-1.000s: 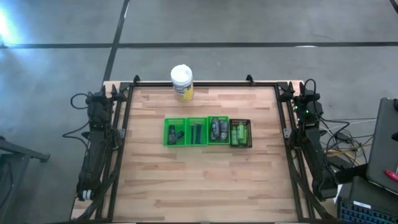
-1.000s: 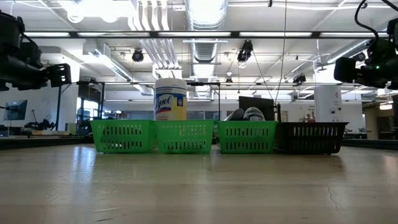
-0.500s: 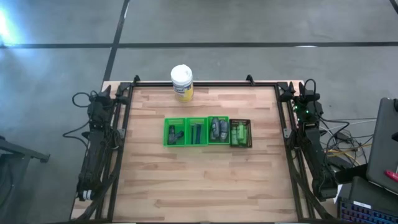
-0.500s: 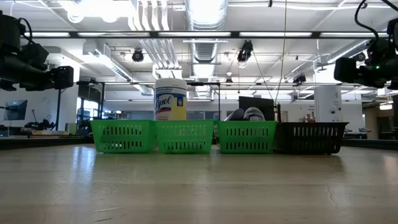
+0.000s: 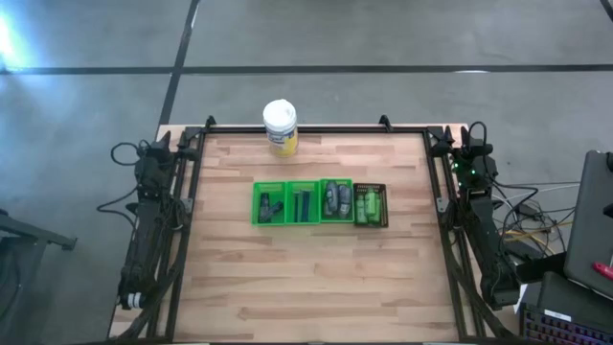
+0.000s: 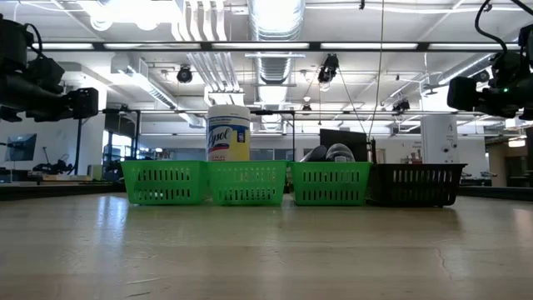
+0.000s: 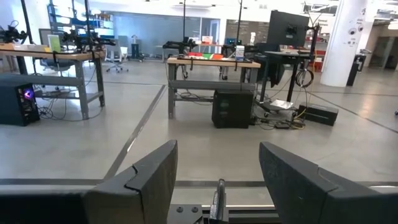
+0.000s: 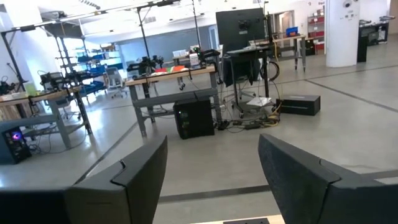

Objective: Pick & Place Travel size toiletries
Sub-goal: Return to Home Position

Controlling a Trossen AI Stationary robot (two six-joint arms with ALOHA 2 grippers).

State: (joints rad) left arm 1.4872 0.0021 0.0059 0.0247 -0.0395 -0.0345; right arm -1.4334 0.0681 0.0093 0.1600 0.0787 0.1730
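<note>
Midway across the bench (image 5: 306, 278), green bottles (image 5: 369, 206) lie in the black bin (image 5: 385, 205), long axes toward the far edge, caps indistinct; left gripper (image 7: 217, 180) and right gripper (image 8: 212, 174) both released.

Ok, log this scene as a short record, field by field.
left gripper: open, empty, at the table left edge
right gripper: open, empty, at the right edge
green bins: three in a row mid-table, dark items in each
black bin: row's right-arm end, holds green bottles
jar: back edge, outside the bins
</note>
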